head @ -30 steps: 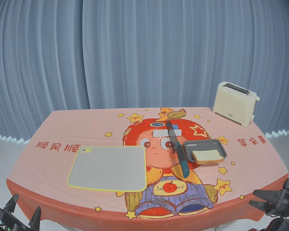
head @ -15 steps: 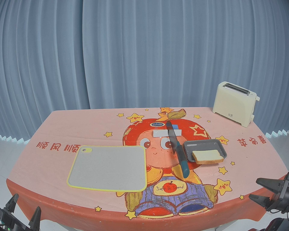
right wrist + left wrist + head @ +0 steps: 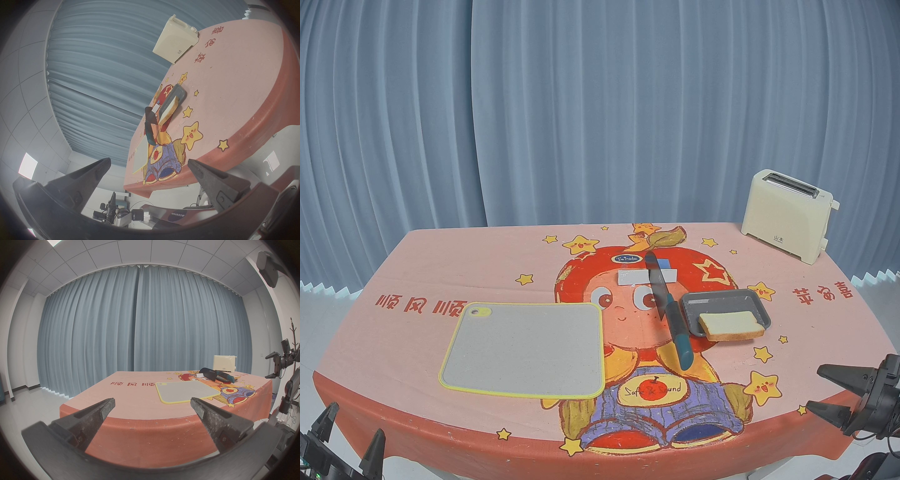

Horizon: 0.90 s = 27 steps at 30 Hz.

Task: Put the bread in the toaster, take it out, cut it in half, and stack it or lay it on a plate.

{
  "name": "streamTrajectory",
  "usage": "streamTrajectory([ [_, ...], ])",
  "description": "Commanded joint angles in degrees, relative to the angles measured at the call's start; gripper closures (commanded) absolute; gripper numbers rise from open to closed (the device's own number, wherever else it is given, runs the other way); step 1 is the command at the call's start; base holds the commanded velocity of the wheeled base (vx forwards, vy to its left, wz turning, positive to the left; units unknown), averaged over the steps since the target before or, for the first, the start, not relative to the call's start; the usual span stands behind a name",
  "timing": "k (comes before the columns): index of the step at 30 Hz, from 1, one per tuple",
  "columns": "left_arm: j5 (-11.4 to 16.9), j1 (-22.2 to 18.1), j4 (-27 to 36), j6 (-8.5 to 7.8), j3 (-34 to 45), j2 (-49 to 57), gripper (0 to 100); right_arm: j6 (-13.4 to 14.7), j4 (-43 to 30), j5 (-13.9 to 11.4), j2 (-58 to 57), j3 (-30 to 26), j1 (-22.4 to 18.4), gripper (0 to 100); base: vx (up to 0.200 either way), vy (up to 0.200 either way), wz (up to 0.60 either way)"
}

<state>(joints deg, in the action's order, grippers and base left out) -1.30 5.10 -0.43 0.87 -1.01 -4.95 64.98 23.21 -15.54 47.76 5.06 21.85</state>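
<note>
Worktop (image 3: 487, 262) under a pink cartoon cloth carries everything for the job. The grey cutting board (image 3: 525, 350) lies on its near left part, and the cream toaster (image 3: 787, 215) stands at the far right corner with its slot (image 3: 790, 182) facing up. A small dark plate (image 3: 725, 301) sits between them on the right. The knife (image 3: 672, 312) lies just beside the plate's left side, teal handle toward the robot. The bread (image 3: 731, 325) rests on the plate's near edge, one flat slice slightly overhanging the rim. The right pincer (image 3: 814, 389) hovers at the near right rim of the worktop, jaws wide and empty, aimed toward the slice. The left pincer (image 3: 355, 420) hangs low off the near left corner, also wide and empty. The step in hand looks like fetching the slice for toasting. It is probably best taken from the overhanging near edge, with a light squeeze since soft bread crushes easily. The approach should stay clear of the knife handle. The slice then needs turning upright to meet the narrow slot squarely.
</note>
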Motion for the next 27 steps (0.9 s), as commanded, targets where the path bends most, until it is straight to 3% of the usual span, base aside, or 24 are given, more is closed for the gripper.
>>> streamTrajectory([
  [1,-0.01,0.00,-0.01,0.01,1.01,-0.06,0,-0.02,2.80,-0.01,4.53,-1.72,-0.05,0,0.000,0.000,0.00],
  [11,-0.01,0.00,-0.01,0.01,1.01,-0.06,0,0.15,4.91,-0.01,5.85,-2.51,0.04,0,0.000,0.000,0.00],
  [17,-0.01,0.00,-0.01,0.01,1.01,-0.06,0,4.99,8.08,-0.01,8.84,-2.25,0.65,0,0.000,0.000,0.00],
  [27,-0.01,0.00,-0.01,0.01,1.01,-0.06,0,6.39,14.49,-0.01,16.13,0.48,0.30,0,0.000,0.000,0.00],
])
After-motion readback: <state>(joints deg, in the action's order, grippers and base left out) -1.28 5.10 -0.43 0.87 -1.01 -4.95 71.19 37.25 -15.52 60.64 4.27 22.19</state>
